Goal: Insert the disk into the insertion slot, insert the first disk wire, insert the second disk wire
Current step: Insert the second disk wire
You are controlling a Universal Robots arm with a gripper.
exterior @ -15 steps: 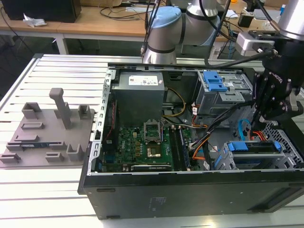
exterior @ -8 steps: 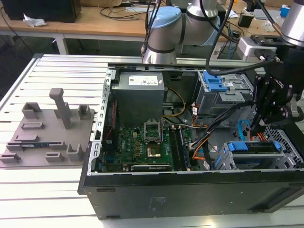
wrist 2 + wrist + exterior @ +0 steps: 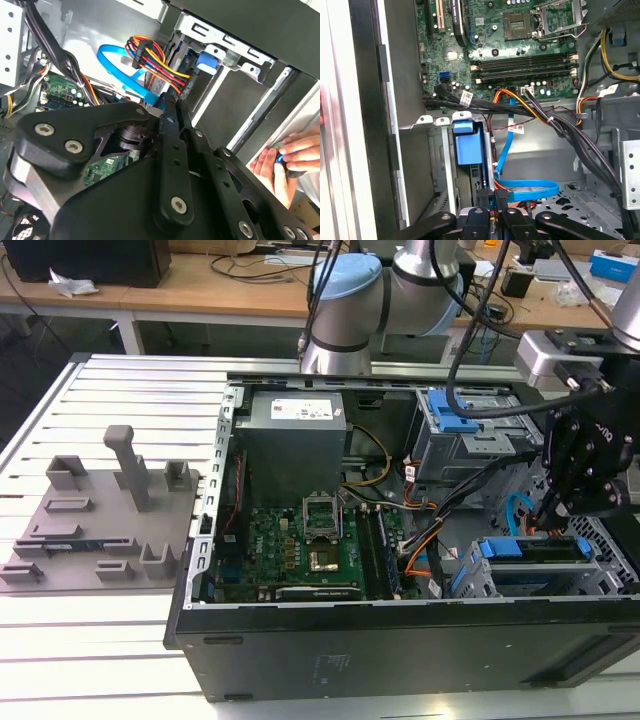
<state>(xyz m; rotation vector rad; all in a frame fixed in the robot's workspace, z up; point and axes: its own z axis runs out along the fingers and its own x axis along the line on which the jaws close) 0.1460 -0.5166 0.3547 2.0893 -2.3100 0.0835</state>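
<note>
While the arm hung over the open computer case (image 3: 400,640) on the slatted surface (image 3: 100,640), we found the tool (image 3: 556,512) low at the case's end on the exterior view's right, just above the insertion slot (image 3: 600,570). The disk (image 3: 530,550) already sat in that grey perforated bay, its blue caddy end facing the motherboard (image 3: 300,550); in the first wrist view the same blue caddy (image 3: 468,142) stood seated between the bay's metal walls. In both wrist views the tool's fingers (image 3: 492,197) were drawn close together around something thin at the disk's rear, right where the blue flat cable (image 3: 520,187) looped past, so we judged it clenched on that cable's plug, though the plug itself was mostly hidden. The bundle of red, yellow and orange power wires (image 3: 152,62) ended in a black connector near the disk's back. A person's hand (image 3: 280,162) rested at the case edge in the second wrist view. We judged the wire work under way, with the disk step done. The risks from here seemed plain: a plug held slightly tilted could jam against the disk's socket and bend it; the stiff blue loop could twist the plug out of the grip; and the crowded black cable bundle (image 3: 560,125) could snag the fingers.
</note>
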